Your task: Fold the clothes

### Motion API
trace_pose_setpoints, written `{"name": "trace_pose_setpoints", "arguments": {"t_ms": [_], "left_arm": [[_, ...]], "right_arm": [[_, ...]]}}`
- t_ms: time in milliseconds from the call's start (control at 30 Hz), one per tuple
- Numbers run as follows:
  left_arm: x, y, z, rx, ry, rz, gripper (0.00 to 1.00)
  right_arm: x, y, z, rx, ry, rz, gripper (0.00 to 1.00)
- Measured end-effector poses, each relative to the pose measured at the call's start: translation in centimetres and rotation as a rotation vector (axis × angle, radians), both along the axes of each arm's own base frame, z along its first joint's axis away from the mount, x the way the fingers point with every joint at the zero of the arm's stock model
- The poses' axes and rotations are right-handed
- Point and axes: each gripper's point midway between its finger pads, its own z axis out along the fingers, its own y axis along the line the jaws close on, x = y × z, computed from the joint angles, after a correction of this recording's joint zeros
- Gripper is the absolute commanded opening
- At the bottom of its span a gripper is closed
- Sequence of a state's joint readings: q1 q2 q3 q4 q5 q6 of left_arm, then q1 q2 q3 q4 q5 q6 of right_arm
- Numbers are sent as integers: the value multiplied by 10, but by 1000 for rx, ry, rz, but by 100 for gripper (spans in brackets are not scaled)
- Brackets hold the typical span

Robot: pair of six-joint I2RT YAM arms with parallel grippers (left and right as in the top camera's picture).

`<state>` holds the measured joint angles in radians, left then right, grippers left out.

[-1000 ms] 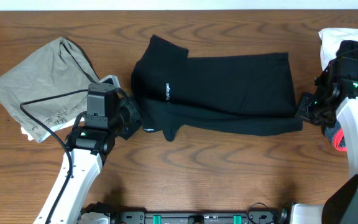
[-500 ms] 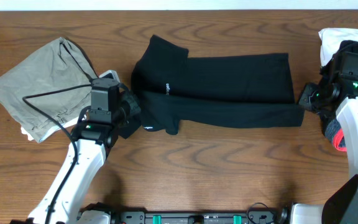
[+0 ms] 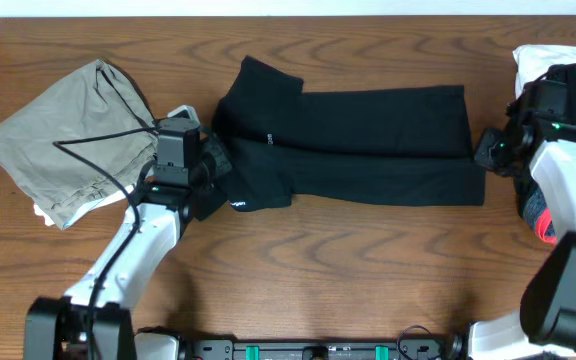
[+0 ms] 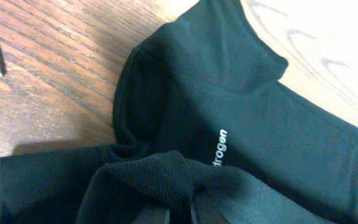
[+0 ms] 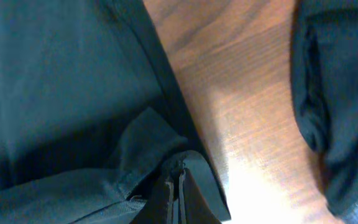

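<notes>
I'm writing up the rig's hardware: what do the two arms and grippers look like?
The left arm and right arm each have a white, rounded forearm link and a black, boxy wrist block with a small green light. A thin black cable loops off the left one. The left gripper and right gripper have dark fingers.

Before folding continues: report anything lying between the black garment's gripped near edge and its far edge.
Nothing visible. The left gripper and right gripper each pinch the near edge of the black garment; only its own fabric lies ahead. The olive garment lies off to the left.
</notes>
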<state>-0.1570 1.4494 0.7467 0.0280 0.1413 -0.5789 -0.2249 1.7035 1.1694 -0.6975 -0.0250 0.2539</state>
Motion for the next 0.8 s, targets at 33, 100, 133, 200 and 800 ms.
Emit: {"name": "trace_pose_setpoints", "arguments": {"t_ms": [33, 100, 133, 200, 800], "left_arm": [[2, 0, -3, 0, 2, 0, 6], [6, -1, -10, 1, 5, 0, 6], [8, -1, -13, 1, 5, 0, 6], [12, -2, -18, 1, 3, 0, 6], [5, 2, -59, 35, 107, 2, 9]], "right_arm": [[2, -1, -3, 0, -1, -1, 1], [6, -2, -9, -1, -3, -2, 1], [8, -2, -11, -2, -5, -3, 1], [11, -3, -14, -3, -8, -3, 1], [13, -4, -20, -5, -3, -8, 11]]}}
